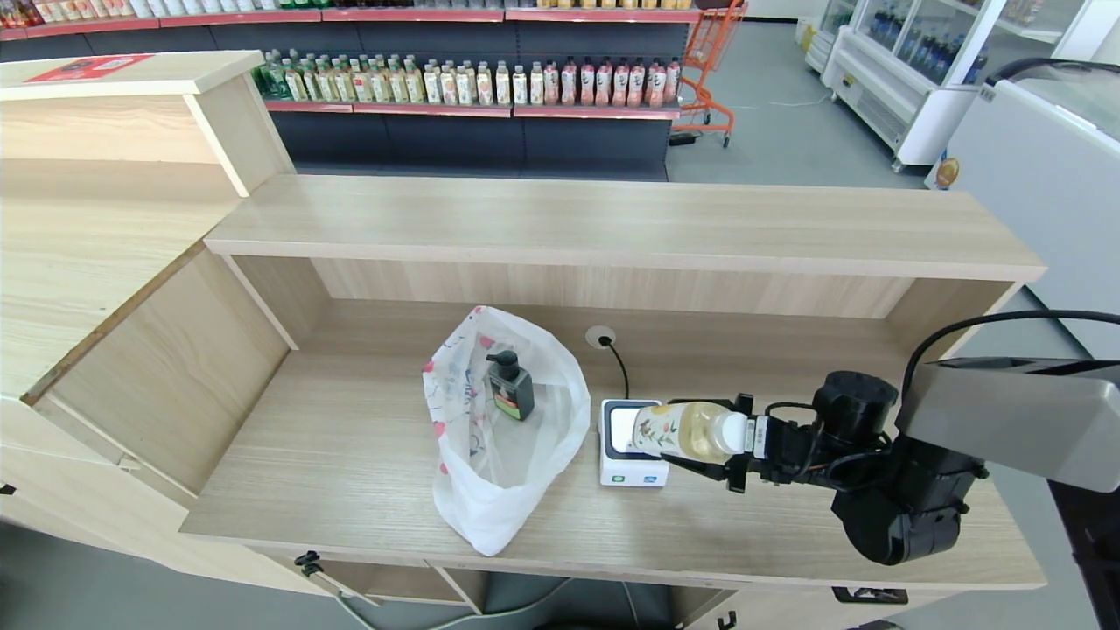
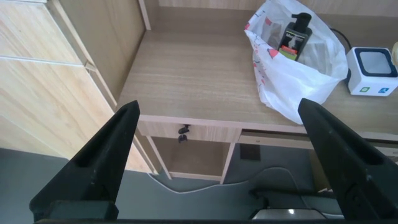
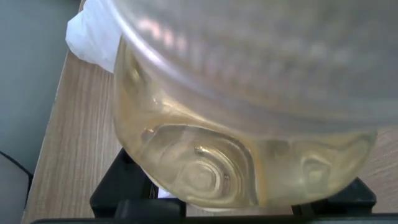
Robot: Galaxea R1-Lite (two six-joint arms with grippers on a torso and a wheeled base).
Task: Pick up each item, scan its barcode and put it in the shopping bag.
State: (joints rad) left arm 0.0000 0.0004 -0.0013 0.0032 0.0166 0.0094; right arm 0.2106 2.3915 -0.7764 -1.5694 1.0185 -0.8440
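Observation:
My right gripper (image 1: 731, 442) is shut on a clear bottle of yellowish drink (image 1: 687, 430) with a white cap and flowered label, held on its side just above the white barcode scanner (image 1: 632, 448). In the right wrist view the bottle (image 3: 249, 118) is pressed close against the camera. The white shopping bag (image 1: 499, 429) lies open on the counter to the scanner's left, with a dark pump bottle (image 1: 510, 387) standing inside it. My left gripper (image 2: 217, 162) hangs open off the counter's front edge, high and well away from the bag (image 2: 298, 68) and the pump bottle (image 2: 293, 37).
A black cable (image 1: 618, 363) runs from a grommet in the counter to the scanner. The wooden counter (image 1: 350, 455) has a raised shelf (image 1: 612, 223) behind and a side wall at the left. Shelves of bottles and fridges stand beyond.

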